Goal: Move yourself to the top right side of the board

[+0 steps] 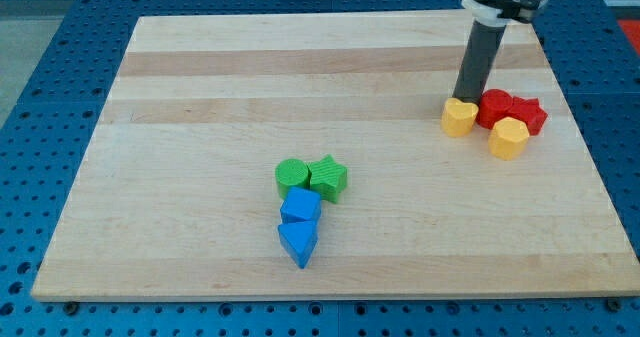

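Observation:
My dark rod comes down from the view's top right, and my tip (466, 98) rests on the wooden board (200, 107) just behind a yellow block (459, 117), touching or nearly touching it. Right of the tip sit a red round block (494, 107) and a red star block (528, 114). A second yellow block (508, 137) lies in front of the red ones. Near the board's middle bottom are a green round block (292, 176), a green star block (328, 177), a blue block (300, 207) and a blue triangular block (298, 242).
The board lies on a blue perforated table (40, 67). The board's right edge (585, 127) runs close to the red star block.

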You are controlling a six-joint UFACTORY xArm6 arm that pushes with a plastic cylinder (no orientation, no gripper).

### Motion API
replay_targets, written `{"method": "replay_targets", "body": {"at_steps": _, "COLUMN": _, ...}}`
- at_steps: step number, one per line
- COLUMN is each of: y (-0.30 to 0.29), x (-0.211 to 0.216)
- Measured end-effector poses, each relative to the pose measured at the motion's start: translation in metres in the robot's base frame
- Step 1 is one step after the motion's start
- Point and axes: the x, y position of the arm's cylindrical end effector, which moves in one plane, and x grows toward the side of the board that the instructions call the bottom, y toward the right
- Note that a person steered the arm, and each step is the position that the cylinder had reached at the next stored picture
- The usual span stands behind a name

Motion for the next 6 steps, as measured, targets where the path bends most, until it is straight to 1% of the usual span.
{"method": "replay_targets", "body": {"at_steps": 1, "y": 0.000, "x": 0.008}}
{"method": "replay_targets", "body": {"at_steps": 3, "y": -0.041, "x": -0.008}}
{"method": "replay_targets", "body": {"at_steps": 4, "y": -0.036, "x": -0.079}}
{"method": "replay_targets", "body": {"at_steps": 5, "y": -0.009, "x": -0.135}}
{"method": "replay_targets", "body": {"at_steps": 6, "y": 0.005, "x": -0.162}}
